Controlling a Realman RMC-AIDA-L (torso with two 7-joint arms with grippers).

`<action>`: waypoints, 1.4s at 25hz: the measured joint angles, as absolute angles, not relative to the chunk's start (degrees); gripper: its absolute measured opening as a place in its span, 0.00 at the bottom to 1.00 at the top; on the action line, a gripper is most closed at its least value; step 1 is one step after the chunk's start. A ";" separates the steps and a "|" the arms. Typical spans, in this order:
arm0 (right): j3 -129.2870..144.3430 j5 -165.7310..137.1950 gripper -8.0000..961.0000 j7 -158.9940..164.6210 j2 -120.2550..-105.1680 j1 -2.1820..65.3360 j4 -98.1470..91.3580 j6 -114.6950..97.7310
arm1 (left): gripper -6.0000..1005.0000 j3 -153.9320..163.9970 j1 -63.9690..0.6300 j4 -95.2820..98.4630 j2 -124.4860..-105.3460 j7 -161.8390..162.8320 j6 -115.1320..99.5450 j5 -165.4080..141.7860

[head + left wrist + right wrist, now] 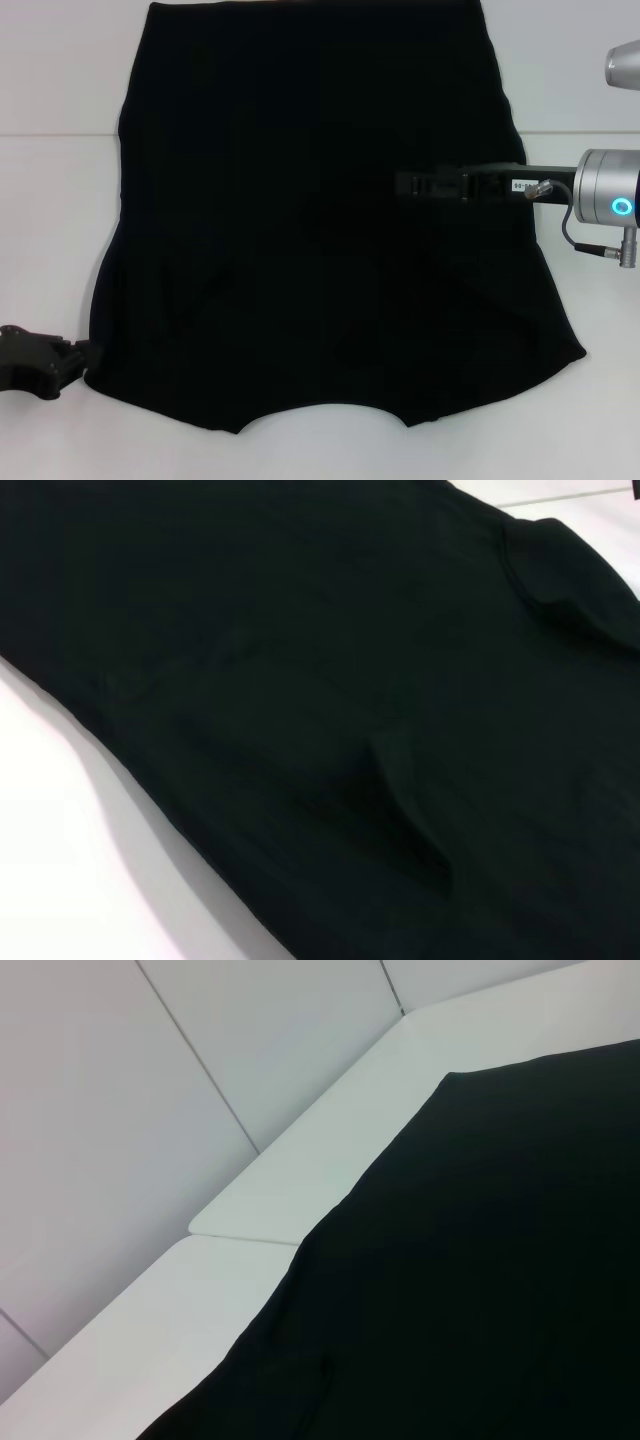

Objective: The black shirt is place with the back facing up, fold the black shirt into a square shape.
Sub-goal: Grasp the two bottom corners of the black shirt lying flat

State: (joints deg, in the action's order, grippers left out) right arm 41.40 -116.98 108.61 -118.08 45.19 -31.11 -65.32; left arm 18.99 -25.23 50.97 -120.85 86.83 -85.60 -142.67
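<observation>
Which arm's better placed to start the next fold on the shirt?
Probably left. The left claw sits at the table's near-left, right at the shirt's lower-left corner, an edge it could grab. The right claw hovers over the shirt's middle right, away from any edge.

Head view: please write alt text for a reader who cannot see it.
A large black fabric shirt lies spread flat on a white table, plain side up, covering most of it. The right gripper reaches in over the shirt's right half, and the left gripper sits low at the shirt's near left corner.
</observation>
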 joint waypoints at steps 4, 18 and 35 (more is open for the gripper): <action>41.40 -116.98 0.95 108.55 -118.00 45.09 -31.12 -65.09 | 0.06 18.70 -25.38 51.02 -120.76 87.63 -85.71 -142.43; 41.32 -117.38 0.92 113.24 -113.63 38.05 -31.14 -68.21 | 0.06 18.86 -25.66 52.94 -120.65 95.33 -87.19 -142.11; 41.16 -121.94 0.90 120.74 -108.02 29.48 -30.61 -76.19 | 0.06 18.90 -26.72 52.56 -120.64 95.71 -88.07 -142.12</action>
State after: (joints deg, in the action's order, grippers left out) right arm 41.16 -121.94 120.74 -108.02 29.48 -30.61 -76.19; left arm 18.90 -26.72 52.56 -120.64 95.71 -88.07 -142.12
